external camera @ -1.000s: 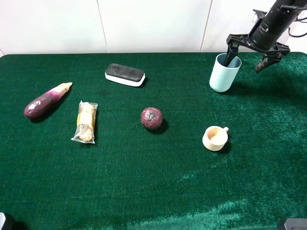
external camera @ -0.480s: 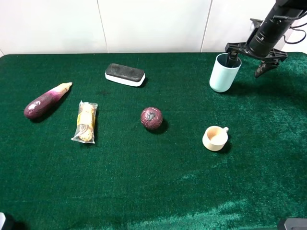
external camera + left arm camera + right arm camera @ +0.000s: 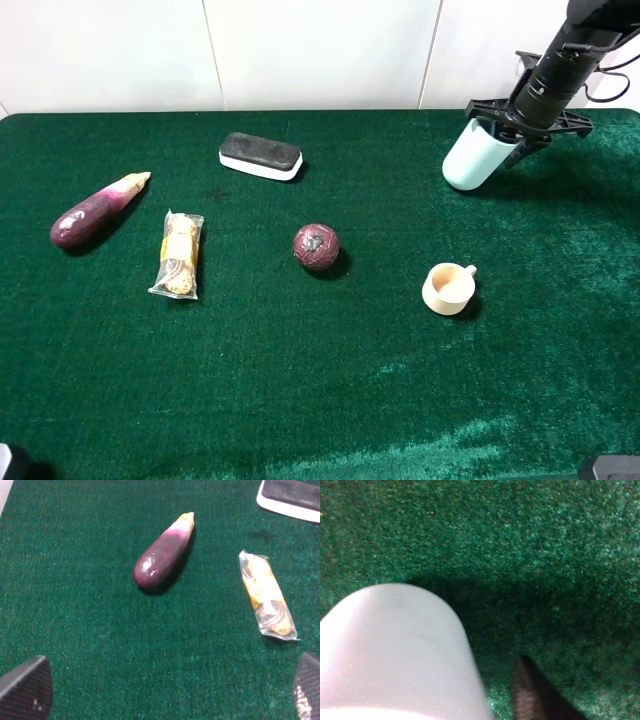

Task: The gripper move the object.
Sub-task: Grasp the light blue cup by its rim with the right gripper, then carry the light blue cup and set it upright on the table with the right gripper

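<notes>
The pale blue tumbler (image 3: 468,160) stands near the back right of the green table, tipped with its rim leaning right towards my right gripper (image 3: 512,140). The black gripper comes down onto the rim, its prongs drawn in on the tumbler's wall, one seemingly inside. In the right wrist view the tumbler (image 3: 395,650) fills the lower left as a pale blur and one dark finger (image 3: 535,695) shows just outside it; the other finger is hidden. My left gripper (image 3: 165,695) is open and empty, high over the cloth on the left side.
A small cream cup with a handle (image 3: 448,288) sits in front of the tumbler. A maroon ball (image 3: 316,247), a black-and-white eraser (image 3: 260,156), a snack packet (image 3: 178,254) and a purple eggplant (image 3: 95,210) lie further left. The eggplant (image 3: 162,555) and packet (image 3: 265,595) show in the left wrist view.
My right gripper's prongs have drawn together on the tumbler's rim. The tumbler, upright before, now leans right and has shifted slightly right. Everything else has stayed put.
</notes>
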Tool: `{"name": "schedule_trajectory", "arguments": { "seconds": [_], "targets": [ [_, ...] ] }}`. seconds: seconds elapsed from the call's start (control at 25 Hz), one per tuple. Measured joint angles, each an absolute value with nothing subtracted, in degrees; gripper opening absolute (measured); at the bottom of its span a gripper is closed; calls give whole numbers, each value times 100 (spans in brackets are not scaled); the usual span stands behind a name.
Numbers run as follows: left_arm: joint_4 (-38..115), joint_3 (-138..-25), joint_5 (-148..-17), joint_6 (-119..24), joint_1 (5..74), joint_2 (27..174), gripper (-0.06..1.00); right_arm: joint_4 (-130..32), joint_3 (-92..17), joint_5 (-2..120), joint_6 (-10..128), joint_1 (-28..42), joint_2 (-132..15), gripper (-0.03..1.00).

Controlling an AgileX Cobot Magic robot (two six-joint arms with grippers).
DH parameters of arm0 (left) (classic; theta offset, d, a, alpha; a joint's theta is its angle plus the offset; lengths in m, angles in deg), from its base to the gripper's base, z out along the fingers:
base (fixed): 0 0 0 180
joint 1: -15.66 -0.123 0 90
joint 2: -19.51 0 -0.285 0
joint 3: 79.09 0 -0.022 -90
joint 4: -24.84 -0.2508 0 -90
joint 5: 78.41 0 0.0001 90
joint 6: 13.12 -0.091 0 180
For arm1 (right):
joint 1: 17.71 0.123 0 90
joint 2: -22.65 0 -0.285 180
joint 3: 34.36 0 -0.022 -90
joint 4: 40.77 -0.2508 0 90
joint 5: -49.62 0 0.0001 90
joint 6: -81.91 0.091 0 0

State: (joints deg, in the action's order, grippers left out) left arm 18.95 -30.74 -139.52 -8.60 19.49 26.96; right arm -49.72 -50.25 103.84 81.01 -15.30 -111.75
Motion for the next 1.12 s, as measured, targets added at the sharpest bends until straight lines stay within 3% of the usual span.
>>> {"name": "schedule_trajectory", "arguments": {
  "seconds": [0.04, 0.72, 1.12],
  "targets": [
    [1895, -3074, -13952, -860, 1949, 2696, 98, -5036, -5038, 10400, 8107, -1530, -11175, 2],
    [1895, -3074, -13952, -860, 1949, 2696, 98, -4975, -5042, 10484, 8118, -1520, -11023, 2],
    [1895, -3074, -13952, -860, 1949, 2696, 98, -4974, -5794, 11407, 8118, -1520, -10909, 2]
  ]
}}
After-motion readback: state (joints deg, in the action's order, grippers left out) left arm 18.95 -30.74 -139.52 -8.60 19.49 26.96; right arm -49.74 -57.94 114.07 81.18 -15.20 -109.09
